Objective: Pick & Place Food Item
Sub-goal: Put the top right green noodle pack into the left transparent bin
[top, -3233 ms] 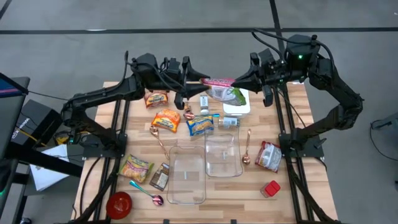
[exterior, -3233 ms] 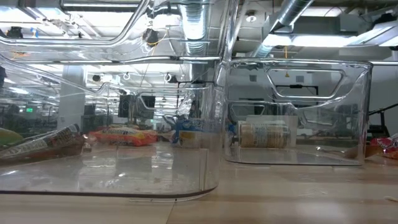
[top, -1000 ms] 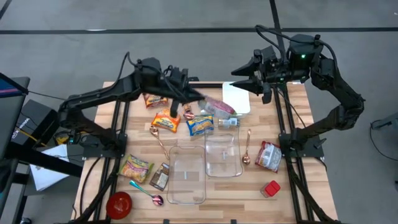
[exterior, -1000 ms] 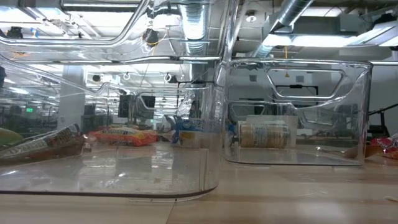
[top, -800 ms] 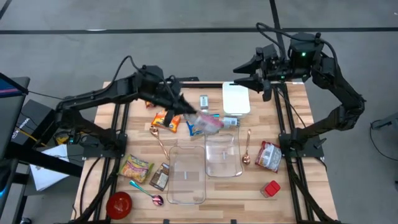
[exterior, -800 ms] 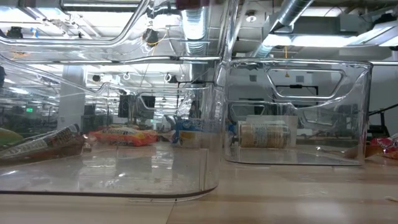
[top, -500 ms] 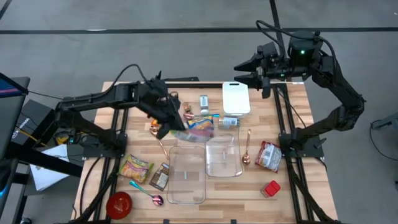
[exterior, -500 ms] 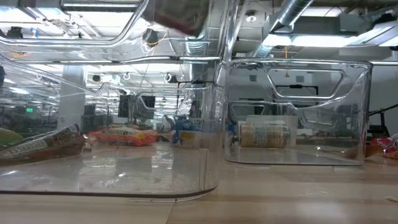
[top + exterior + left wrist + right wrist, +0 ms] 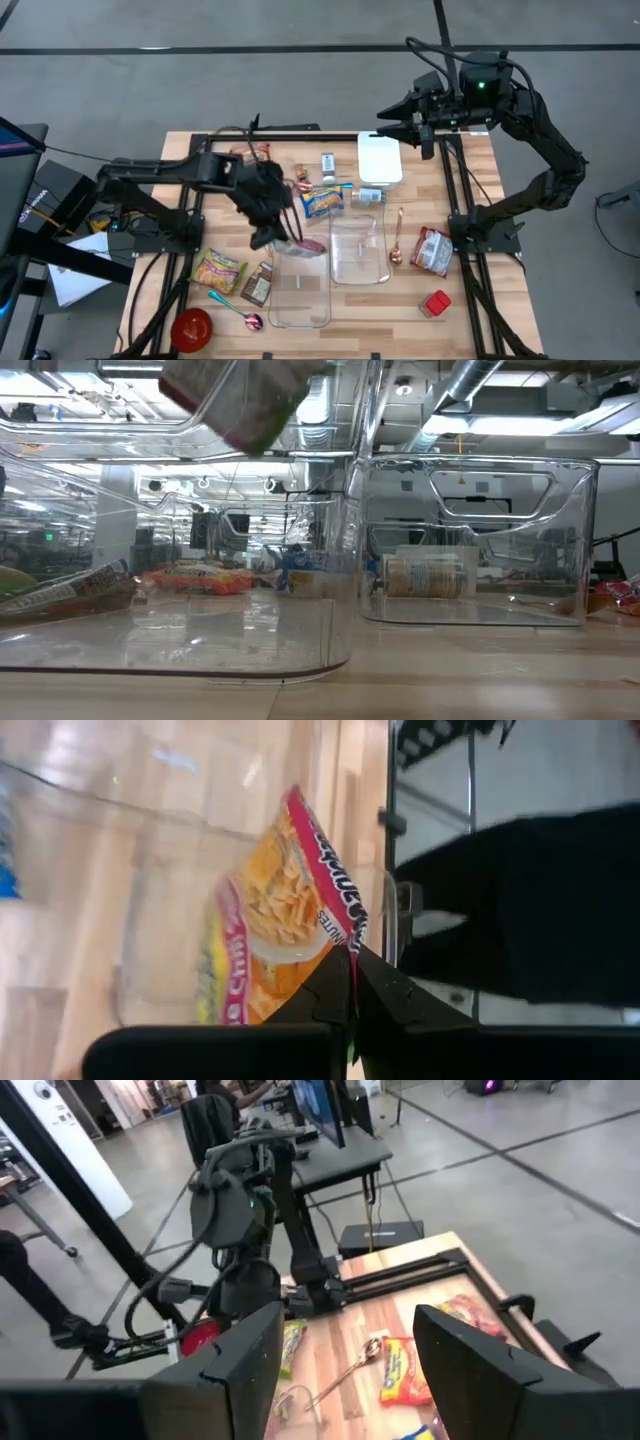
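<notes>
My left gripper (image 9: 283, 237) is shut on an orange snack packet with a pink edge (image 9: 306, 245). It holds the packet over the far end of the left clear container (image 9: 300, 290). The left wrist view shows the packet (image 9: 270, 920) beyond my fingertips, with the container's clear wall (image 9: 150, 830) under it. In the low view the packet (image 9: 240, 395) hangs at the top, above that container (image 9: 200, 610). My right gripper (image 9: 386, 118) stands open and holds nothing, high above the table's far edge by the white cutting board (image 9: 380, 158). My left gripper pinches the packet's pink sealed edge (image 9: 349, 942) at a corner between its two fingers (image 9: 330, 992). The fingers come from above, slanting down. The packet hangs past the fingertips, tilted, clear of the container and the table.
A second clear container (image 9: 357, 250) stands right of the first. Other snack packets (image 9: 322, 201), (image 9: 218, 270), (image 9: 432, 250) lie around, with copper spoons (image 9: 396, 238), a can (image 9: 370, 196), a red bowl (image 9: 192, 328) and a red block (image 9: 435, 303) near the front.
My left gripper has carried the packet from the far middle of the table toward the near edge and down. It now stands over the left container's far end. The arm has swung and the packet has turned with it, still held.
</notes>
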`<state>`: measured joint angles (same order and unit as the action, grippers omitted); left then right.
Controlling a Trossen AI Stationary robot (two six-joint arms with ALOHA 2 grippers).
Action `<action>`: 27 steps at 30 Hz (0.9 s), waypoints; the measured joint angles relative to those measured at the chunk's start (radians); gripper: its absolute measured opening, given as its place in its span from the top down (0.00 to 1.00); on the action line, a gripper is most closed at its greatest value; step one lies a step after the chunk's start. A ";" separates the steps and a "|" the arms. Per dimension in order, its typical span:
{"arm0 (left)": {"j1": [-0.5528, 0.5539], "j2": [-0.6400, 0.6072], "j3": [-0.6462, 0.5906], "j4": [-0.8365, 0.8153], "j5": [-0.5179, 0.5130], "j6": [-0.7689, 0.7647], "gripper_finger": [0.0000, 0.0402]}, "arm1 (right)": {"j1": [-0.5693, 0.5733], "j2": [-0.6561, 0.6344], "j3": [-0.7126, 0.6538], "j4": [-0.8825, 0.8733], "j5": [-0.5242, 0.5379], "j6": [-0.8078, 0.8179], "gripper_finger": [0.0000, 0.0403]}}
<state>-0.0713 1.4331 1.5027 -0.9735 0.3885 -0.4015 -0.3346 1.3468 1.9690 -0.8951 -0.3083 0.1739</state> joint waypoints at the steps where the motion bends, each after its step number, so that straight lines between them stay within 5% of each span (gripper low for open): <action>1: -0.010 0.010 -0.011 0.015 -0.004 -0.001 1.00 | 0.006 0.000 0.000 -0.001 0.001 0.002 0.46; 10: -0.086 0.018 -0.220 0.241 -0.131 -0.115 1.00 | 0.090 0.000 0.000 -0.015 0.093 0.037 0.46; 27: -0.087 -0.121 -0.606 0.746 -0.188 -0.280 1.00 | 0.131 -0.003 0.001 -0.018 0.127 0.089 0.46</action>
<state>-0.1581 1.3118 0.8970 -0.2273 0.2005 -0.6818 -0.2031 1.3435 1.9697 -0.9131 -0.1814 0.2626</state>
